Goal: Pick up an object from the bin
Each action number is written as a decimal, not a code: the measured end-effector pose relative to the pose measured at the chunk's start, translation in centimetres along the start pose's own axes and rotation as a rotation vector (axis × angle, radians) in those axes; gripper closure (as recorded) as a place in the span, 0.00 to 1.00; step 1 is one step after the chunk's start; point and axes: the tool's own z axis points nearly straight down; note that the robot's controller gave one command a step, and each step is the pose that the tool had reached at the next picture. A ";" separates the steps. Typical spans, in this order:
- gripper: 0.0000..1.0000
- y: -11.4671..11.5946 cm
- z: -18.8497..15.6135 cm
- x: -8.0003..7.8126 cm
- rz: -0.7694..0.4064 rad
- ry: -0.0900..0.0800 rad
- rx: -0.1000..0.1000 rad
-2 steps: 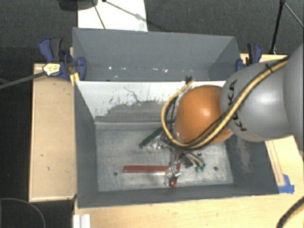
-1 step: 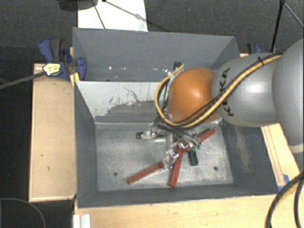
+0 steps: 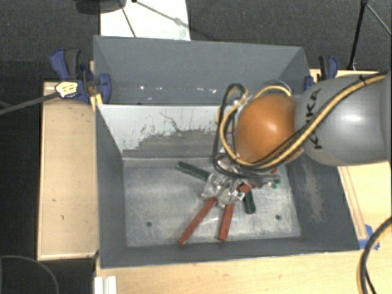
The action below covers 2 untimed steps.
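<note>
Grey metal bin (image 3: 153,225) with a scuffed floor, and a pair of red-handled pliers (image 3: 197,221) lying on it, handles splayed toward the near wall. The gripper (image 3: 224,187) is right down at the pliers' metal head, under the arm's orange cover (image 3: 263,127). Honestly can't tell how far open the pincer is, or whether it has hold of anything, since the cover and cables hide it. Just beside the pliers' head, on the arm's side, lies a short dark green thing (image 3: 250,204), maybe a marker. Beyond the head, toward the far wall, there's a slim dark tool (image 3: 193,170).
</note>
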 end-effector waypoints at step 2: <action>1.00 0.0 -0.1 0.0 0.003 0.002 -0.002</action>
